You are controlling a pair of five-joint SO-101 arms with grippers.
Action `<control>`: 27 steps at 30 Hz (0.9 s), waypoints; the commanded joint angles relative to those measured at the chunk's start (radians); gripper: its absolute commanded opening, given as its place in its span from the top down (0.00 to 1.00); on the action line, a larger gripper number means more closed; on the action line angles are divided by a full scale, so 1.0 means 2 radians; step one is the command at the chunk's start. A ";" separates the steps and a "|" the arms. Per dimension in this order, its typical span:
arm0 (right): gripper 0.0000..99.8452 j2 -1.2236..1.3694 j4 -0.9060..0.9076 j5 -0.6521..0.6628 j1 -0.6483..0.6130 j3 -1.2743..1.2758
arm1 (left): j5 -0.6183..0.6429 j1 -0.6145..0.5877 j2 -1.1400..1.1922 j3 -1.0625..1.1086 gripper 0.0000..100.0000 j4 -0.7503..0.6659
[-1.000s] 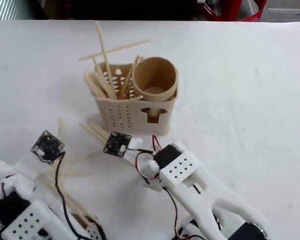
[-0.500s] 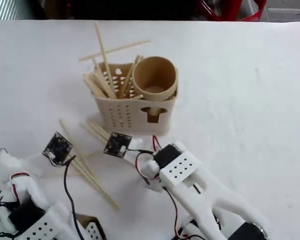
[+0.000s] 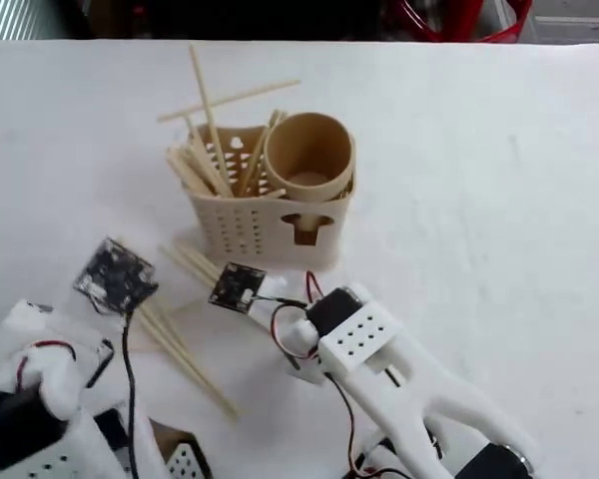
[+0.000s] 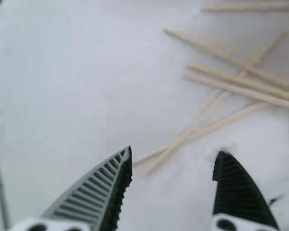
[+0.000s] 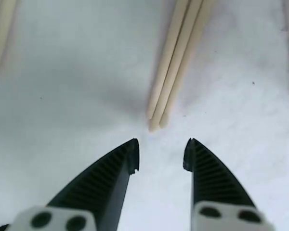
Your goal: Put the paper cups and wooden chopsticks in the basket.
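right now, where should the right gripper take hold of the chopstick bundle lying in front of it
Just past its closest end. The chopstick bundle lies flat, three sticks side by side, pointing at the open right gripper; probably advance along it, jaws straddling its width.

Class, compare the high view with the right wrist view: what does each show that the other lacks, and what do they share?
The high view gives the basket, which holds a paper cup and leaning chopsticks. The right wrist view gives the right tool, open, with its tips just short of the ends of a chopstick bundle. Shared: loose chopsticks lying on the white table.
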 commanded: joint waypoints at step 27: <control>0.84 -0.185 0.083 0.049 0.135 -0.038 | 0.186 0.043 0.306 -0.044 0.77 -0.163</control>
